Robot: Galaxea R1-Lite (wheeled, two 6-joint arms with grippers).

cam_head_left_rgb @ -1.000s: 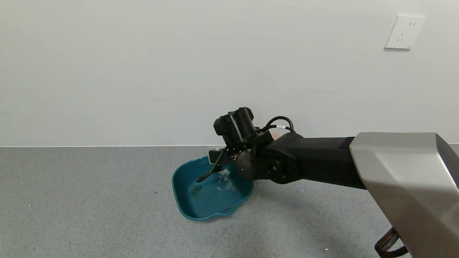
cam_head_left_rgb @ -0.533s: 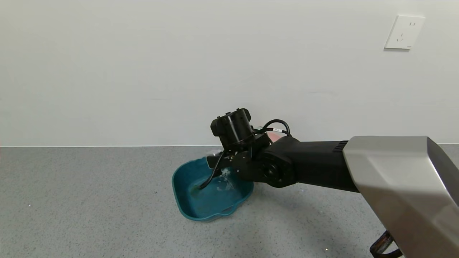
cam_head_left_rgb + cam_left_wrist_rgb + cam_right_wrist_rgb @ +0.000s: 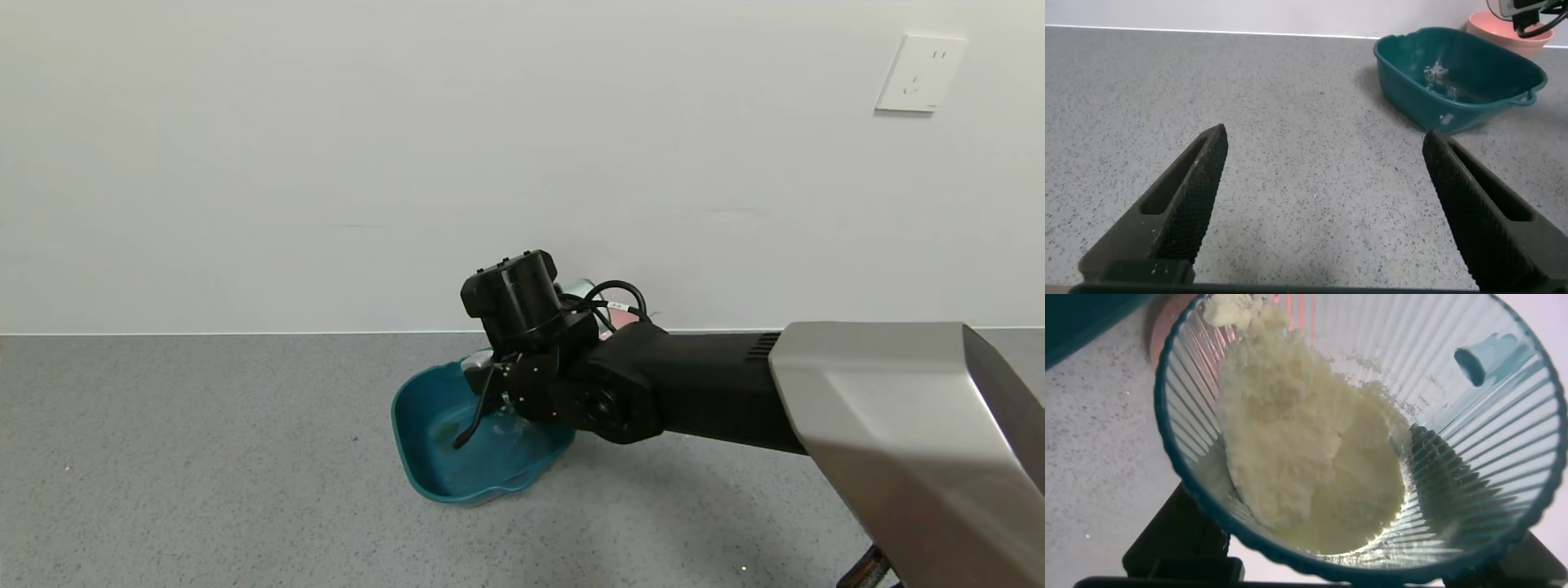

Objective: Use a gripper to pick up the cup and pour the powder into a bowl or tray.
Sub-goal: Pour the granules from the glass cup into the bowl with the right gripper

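— Grey speckled floor (image 3: 204, 474) fills the lower half of the head view, bare to the left of centre and along the bottom edge. Where does it end?

— At the white wall (image 3: 326, 163), along a line across the middle of the frame. The basin (image 3: 416, 425) sits just below centre, a little short of that line, with open floor to its left and in front. A socket (image 3: 921, 73) is in the upper right corner.

— And to the right of the basin?

— The right arm (image 3: 710, 400) crosses in from the lower right and covers the basin's right rim. A pink bowl (image 3: 1503, 28) lies just behind the basin, at the upper right of the left wrist view.

— What changed over the last second?

— The arm's wrist has slid left and rolled further over the basin. A pale edge of the cup (image 3: 581, 287) now peeks out above the wrist, where a second ago only a pink patch showed. The scatter of powder (image 3: 1436, 73) on the basin's floor is more hidden by the arm.

— The grippers?

— The right gripper (image 3: 490, 371) is clamped on the cup, above the basin's far right rim; the right wrist view looks straight into the ribbed cup, a dark finger (image 3: 1445, 482) showing through its wall. A clump of powder lies inside against the wall. The left gripper (image 3: 1323, 204) hangs well above bare floor well apart from the basin, jaws spread wide, holding nothing.
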